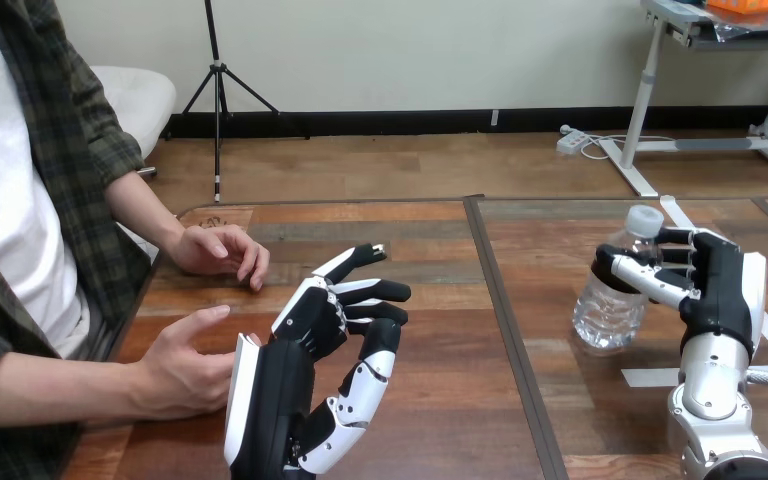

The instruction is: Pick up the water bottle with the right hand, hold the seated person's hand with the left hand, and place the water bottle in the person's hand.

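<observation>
Where the brown wooden worktop (440, 400) meets its left edge, the person's farther hand (222, 252) rests palm down on the wood, loosely curled. Closer to me, the person's nearer hand (182, 368) is held on its edge, thumb up, just beside the white shell on the back of my left hand (295, 385). I cannot tell whether the two touch. My left hand's fingers (372, 292) are half open and bent, pointing to the right, and they hold nothing. A dark seam (510, 330) runs across the worktop between my two arms. Right of it, the clear plastic water bottle with a white cap (610, 305) stands on the worktop, well apart from both of the person's hands. My right hand (720, 285) meets it from the right, its fingers (650, 282) wrapped round the bottle's upper part just under the cap, gripping it.
</observation>
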You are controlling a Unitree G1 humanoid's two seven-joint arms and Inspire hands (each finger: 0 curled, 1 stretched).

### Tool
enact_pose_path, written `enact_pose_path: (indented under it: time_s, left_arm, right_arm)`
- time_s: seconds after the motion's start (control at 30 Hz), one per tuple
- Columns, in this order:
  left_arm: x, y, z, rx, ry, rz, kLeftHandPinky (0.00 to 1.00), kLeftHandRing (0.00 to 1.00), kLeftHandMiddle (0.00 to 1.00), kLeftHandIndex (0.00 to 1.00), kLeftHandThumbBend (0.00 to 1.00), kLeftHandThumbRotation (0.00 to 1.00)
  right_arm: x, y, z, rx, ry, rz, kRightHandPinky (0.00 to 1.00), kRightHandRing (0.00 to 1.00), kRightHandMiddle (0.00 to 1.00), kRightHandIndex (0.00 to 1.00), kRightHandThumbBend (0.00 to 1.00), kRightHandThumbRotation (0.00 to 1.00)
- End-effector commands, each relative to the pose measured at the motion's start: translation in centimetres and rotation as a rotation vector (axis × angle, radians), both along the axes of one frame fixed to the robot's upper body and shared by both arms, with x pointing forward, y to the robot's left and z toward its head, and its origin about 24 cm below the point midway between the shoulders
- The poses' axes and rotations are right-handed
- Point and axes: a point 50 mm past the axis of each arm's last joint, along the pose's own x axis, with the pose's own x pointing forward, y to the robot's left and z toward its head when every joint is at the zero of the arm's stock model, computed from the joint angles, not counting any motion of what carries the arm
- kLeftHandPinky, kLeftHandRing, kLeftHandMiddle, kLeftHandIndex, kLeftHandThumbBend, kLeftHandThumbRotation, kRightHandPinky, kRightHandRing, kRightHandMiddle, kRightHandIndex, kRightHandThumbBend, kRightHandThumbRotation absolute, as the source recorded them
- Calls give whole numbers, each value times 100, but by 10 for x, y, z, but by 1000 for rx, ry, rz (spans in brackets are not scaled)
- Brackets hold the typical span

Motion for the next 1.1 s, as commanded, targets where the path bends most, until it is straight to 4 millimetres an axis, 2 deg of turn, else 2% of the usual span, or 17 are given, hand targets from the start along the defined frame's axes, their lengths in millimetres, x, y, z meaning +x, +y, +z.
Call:
enact_pose_path:
  time_s: [0.0, 1.07]
  left_arm:
    - [-3, -8, 4, -49, -10, 15, 48, 58, 64, 76, 30, 47]
    - [1, -8, 5, -55, -9, 9, 49, 59, 64, 76, 31, 46]
  right_arm:
    - [22, 5, 39, -31, -177, 38, 40, 46, 51, 51, 77, 0]
    - [25, 15, 62, -63, -355, 106, 35, 41, 47, 48, 74, 0]
